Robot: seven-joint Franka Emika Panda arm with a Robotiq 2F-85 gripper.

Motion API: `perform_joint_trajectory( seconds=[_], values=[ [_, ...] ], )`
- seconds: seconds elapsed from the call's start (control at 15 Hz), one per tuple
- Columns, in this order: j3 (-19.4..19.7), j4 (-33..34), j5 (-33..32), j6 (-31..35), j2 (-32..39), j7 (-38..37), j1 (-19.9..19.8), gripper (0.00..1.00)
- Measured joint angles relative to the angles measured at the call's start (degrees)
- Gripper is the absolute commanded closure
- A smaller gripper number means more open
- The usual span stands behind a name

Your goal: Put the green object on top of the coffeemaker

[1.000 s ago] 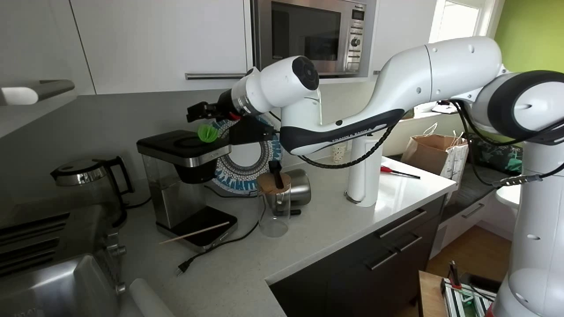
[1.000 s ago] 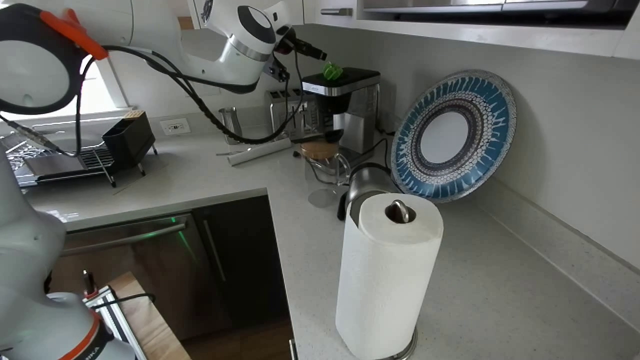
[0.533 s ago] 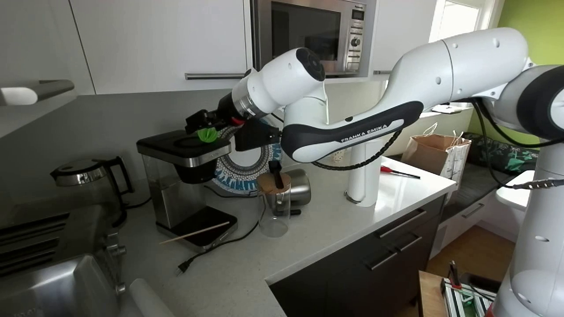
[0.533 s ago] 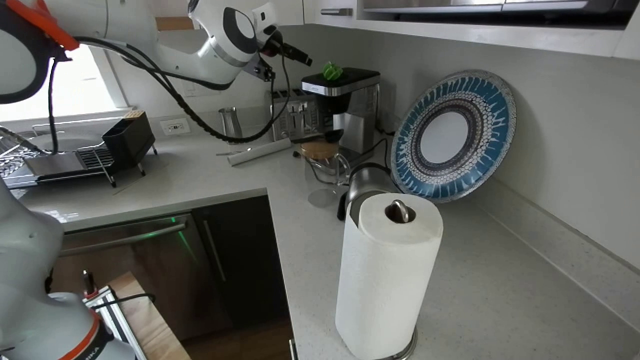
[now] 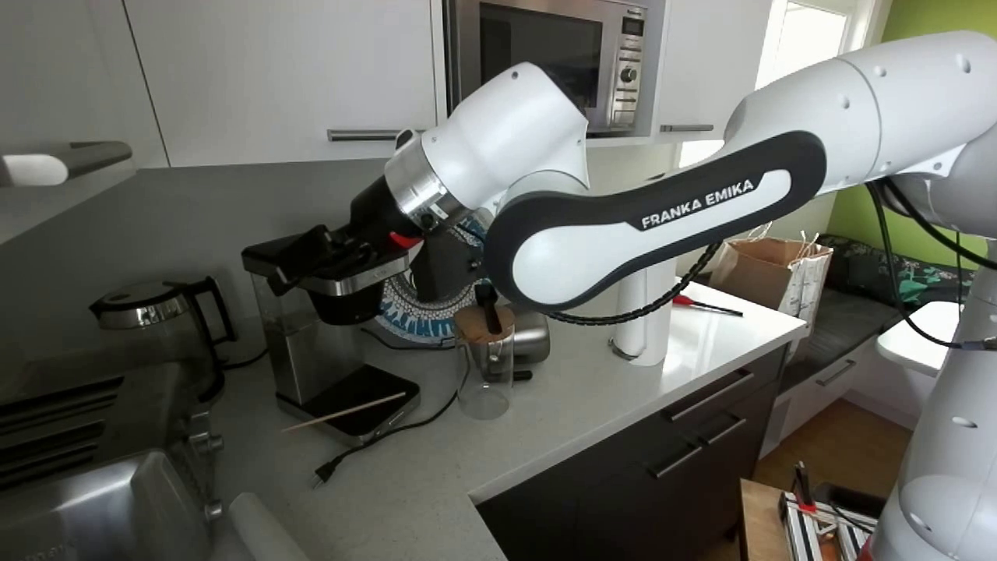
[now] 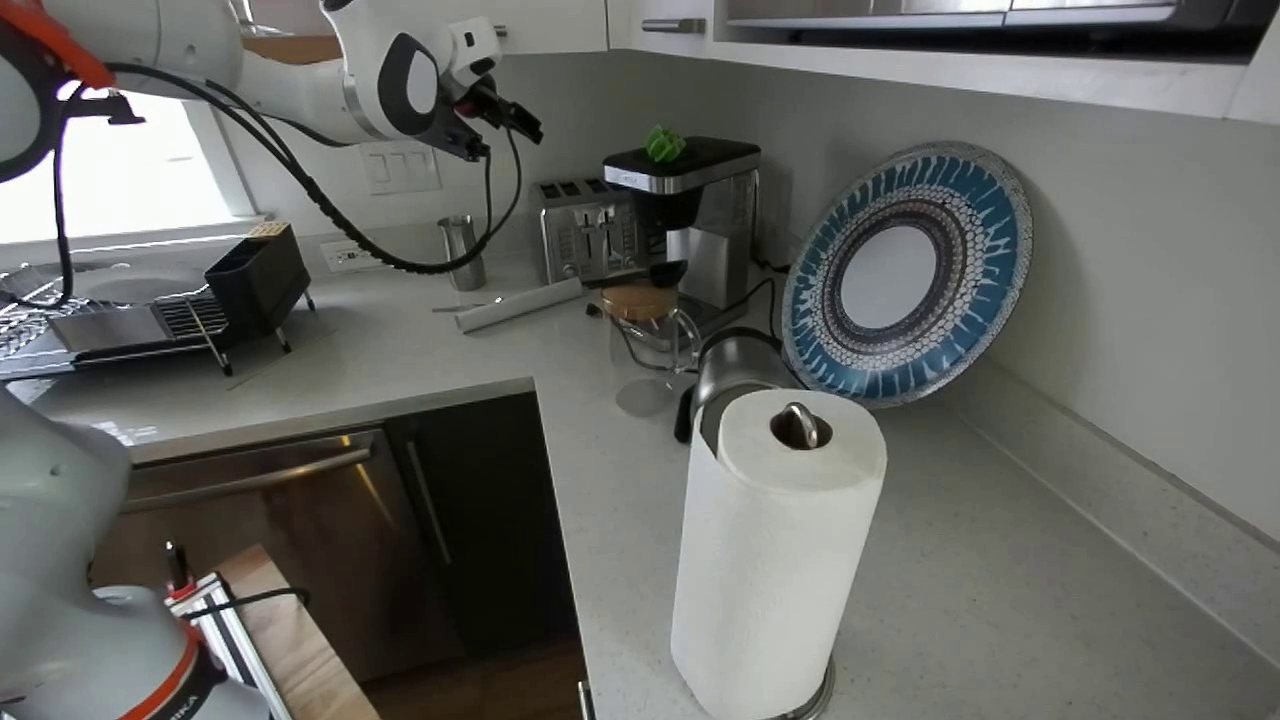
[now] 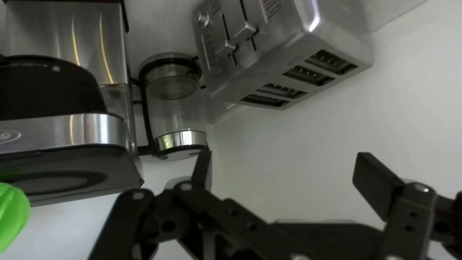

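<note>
The green object (image 6: 664, 143) is a small bright green ribbed lump resting on the flat black top of the coffeemaker (image 6: 712, 245) in an exterior view. In another exterior view the coffeemaker (image 5: 300, 362) stands on the counter and the gripper (image 5: 290, 273) hides the green object. The wrist view shows the green object (image 7: 12, 213) cut off at the left edge beside the coffeemaker's top (image 7: 65, 139). My gripper (image 7: 283, 157) is open, with nothing between its fingers. In an exterior view the gripper (image 6: 525, 125) is apart from the green object, to its left.
A silver toaster (image 7: 278, 54) and a dark-handled glass jug (image 7: 175, 104) stand beside the coffeemaker. A cork-lidded glass jar (image 5: 484, 366), a metal pitcher (image 6: 740, 360), a leaning blue-patterned plate (image 6: 1000, 250) and a paper towel roll (image 6: 775, 570) are on the counter.
The gripper has moved away from the green object, leftward in an exterior view, and tilts differently. The green object stays on the coffeemaker's top.
</note>
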State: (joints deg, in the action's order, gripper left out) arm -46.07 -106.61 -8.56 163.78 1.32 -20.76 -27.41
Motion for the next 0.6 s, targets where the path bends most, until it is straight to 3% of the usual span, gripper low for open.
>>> perform_joint_trajectory(
  seconds=[0.13, 0.27, 0.6],
  values=[
    [-0.3, -0.1, 8.9, -5.1, -2.4, 8.7, -0.2, 0.0],
    [1.8, -1.4, 14.2, -10.5, -7.1, 16.1, -1.0, 0.0],
    [13.3, -8.2, 18.6, -20.7, -20.7, 31.0, -1.1, 0.0]
  ],
)
